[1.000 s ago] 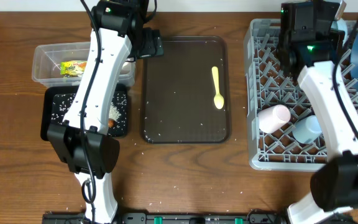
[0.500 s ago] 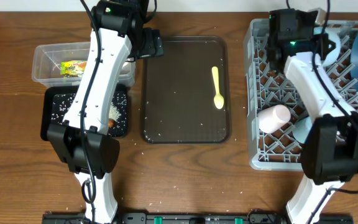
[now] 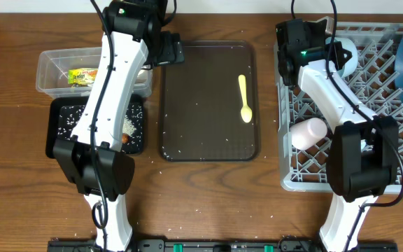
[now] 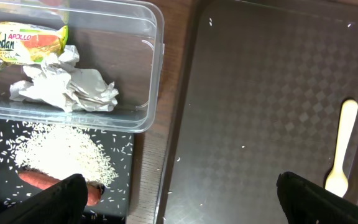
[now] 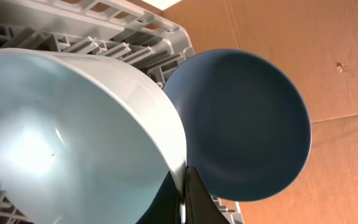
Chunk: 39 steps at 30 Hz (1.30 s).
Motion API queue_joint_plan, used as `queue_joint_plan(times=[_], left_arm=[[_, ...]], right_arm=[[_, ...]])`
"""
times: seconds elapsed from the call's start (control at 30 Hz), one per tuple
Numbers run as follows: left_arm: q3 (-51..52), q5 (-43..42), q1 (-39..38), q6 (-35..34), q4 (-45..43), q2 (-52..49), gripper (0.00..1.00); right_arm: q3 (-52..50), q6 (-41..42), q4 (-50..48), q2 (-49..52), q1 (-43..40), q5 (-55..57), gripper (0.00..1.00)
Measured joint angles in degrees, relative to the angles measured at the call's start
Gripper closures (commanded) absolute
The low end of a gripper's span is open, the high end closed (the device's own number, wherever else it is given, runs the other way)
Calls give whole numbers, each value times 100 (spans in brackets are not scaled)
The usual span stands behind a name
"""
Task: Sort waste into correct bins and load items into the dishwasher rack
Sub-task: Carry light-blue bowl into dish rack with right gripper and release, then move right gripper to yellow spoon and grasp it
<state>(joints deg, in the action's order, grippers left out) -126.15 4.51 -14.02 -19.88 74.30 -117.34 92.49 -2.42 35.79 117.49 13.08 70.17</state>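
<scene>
My right gripper is shut on the rim of the pale bowl. It holds the bowl tilted over the back left of the grey dishwasher rack, next to the upright dark blue plate. A pinkish-white cup lies in the rack. The yellow spoon lies on the brown serving tray. My left gripper hangs open over that tray's left edge. The clear tub holds the wrapper and crumpled paper. Rice and the sausage lie in the black tray.
Loose rice grains are scattered on the serving tray and on the wooden table around it. Brown cardboard stands to the right of the rack. Both arm bases sit at the table's front edge.
My right arm has swung left along the back of the rack, carrying the bowl toward its left corner. The left arm has not moved.
</scene>
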Motion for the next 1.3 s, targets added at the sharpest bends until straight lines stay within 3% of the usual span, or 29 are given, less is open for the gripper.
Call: queue_joint_plan(times=[0.13, 0.3, 0.43, 0.9, 1.03, 1.13, 1.3], left_arm=[[2, 0, 0, 0, 0, -2, 0], [2, 0, 0, 0, -2, 0, 0], [0, 0, 0, 0, 0, -2, 0], [0, 0, 0, 0, 0, -2, 0], [0, 0, 0, 0, -2, -2, 0], [0, 0, 0, 0, 0, 0, 0], [0, 0, 0, -2, -2, 0, 0]], right_arm=[[0, 0, 81, 2, 74, -48, 96], [-4, -20, 476, 24, 229, -352, 62], [-22, -109, 686, 33, 450, -507, 48], [-35, -284, 761, -387, 756, -1211, 37], [-37, -149, 614, -1132, 754, -2389, 28], [-31, 22, 457, -1674, 754, -4037, 19], [-17, 387, 70, -1790, 791, -6430, 27]])
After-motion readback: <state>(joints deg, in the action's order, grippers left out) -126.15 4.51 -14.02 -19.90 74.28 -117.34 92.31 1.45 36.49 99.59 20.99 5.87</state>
